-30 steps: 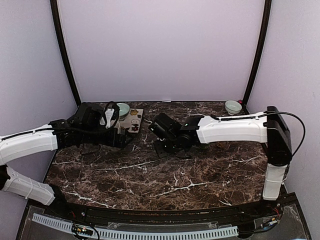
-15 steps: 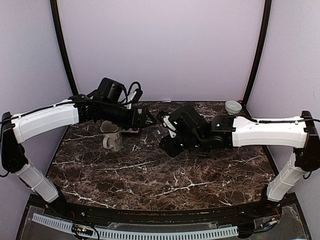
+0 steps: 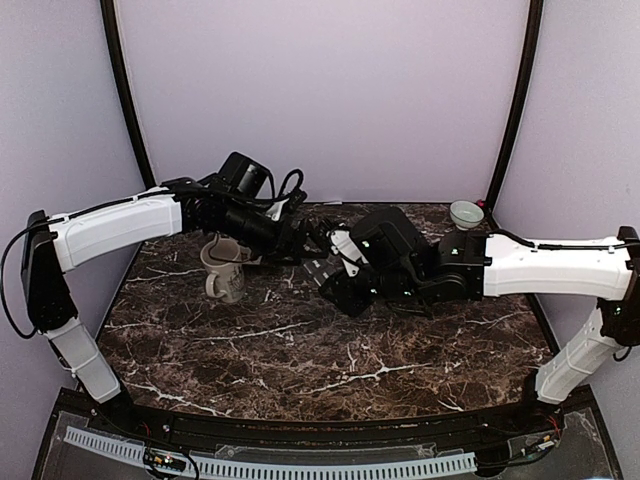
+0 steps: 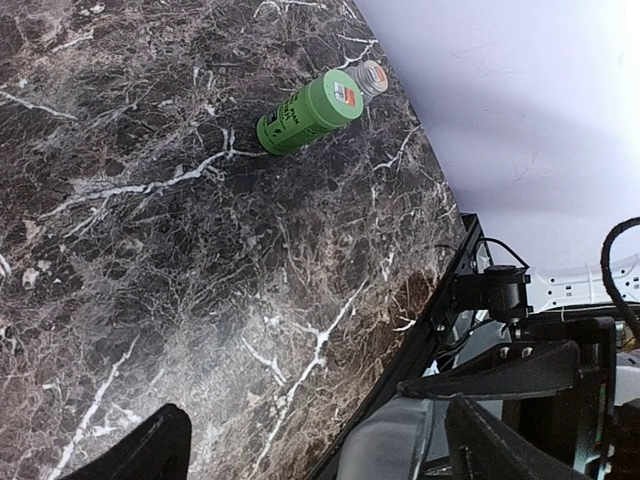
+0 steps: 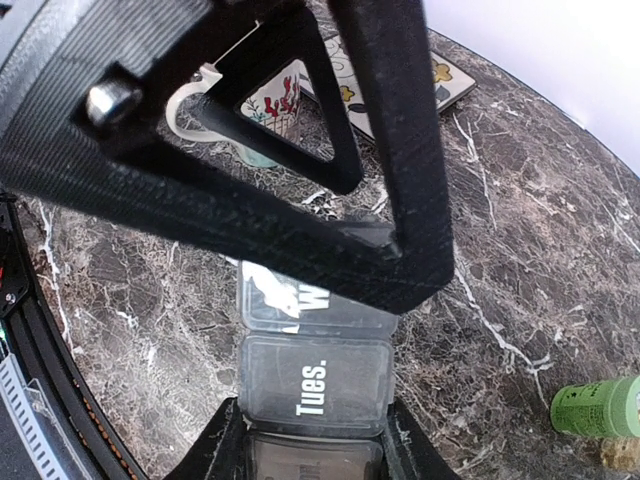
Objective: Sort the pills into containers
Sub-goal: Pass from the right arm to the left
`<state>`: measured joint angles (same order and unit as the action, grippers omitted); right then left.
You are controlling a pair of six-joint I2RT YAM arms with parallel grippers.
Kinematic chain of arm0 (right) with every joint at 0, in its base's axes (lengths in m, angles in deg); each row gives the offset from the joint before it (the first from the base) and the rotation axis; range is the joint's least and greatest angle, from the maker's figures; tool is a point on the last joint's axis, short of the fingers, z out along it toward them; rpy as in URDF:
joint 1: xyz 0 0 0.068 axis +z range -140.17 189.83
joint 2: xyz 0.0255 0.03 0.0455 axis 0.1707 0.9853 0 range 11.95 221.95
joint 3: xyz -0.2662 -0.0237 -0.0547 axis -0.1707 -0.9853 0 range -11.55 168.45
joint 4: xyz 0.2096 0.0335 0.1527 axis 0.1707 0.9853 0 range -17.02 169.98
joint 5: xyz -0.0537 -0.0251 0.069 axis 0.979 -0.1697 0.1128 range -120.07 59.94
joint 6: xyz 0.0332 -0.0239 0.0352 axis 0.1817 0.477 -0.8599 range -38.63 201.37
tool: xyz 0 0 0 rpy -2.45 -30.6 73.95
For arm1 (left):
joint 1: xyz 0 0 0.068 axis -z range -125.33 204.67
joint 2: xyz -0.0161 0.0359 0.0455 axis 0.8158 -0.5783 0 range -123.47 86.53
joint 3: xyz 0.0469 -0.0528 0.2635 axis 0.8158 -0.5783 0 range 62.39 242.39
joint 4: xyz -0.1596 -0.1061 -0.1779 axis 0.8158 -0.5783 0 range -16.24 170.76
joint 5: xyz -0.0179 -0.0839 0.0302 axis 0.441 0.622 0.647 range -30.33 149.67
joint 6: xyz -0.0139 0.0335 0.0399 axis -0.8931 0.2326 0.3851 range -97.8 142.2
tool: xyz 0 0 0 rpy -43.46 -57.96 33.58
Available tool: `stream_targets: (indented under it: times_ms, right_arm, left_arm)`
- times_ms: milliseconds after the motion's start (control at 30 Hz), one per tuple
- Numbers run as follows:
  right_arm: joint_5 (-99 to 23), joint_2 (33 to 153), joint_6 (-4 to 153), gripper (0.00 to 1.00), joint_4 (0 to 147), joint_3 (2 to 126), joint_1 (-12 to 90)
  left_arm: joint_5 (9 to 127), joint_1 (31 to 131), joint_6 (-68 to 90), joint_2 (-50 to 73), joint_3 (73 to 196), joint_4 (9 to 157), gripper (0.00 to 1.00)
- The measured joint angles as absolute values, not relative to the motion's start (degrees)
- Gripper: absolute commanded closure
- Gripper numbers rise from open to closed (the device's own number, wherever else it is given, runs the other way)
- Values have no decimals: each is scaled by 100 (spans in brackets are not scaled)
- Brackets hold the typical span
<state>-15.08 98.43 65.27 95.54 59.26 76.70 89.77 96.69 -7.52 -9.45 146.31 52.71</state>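
1. Dark marble counter [image 4: 150, 250] with white veins, filling most of the frame.
2. Green bottle [image 4: 305, 113] standing upright, close beside the pale wall [image 4: 520, 100].
3. End effector [image 4: 320, 455] at the bottom edge, dark jaws spread wide.

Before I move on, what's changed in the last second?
Left arm rose and swung toward the back centre, uncovering the mug. Right arm rose, fingers clamped on the organiser. Bowl stayed put.
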Motion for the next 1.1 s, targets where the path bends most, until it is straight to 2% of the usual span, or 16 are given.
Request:
stream_targets:
  times_ms: [100,267,567,800,1100]
  right_arm:
    - [-1510,9843,6566,74,9528,5926,7696]
    - [-1620,9843,6588,75,9524,5926,7703]
    - [-2116,9838,6481,76,9478,5877,7705]
    - [-2374,9838,6291,76,9445,5877,7705]
    - [-2501,9838,6031,76,9609,5923,7701]
  left_arm:
    - [9069,9669,-758,-950,14727,5188,18]
    - [9176,9669,-644,-950,14775,5081,19]
    - [9408,9669,-50,-838,14561,5330,27]
    - [9563,9669,278,-486,14216,5666,26]
    - [8752,9669,560,287,14172,5695,23]
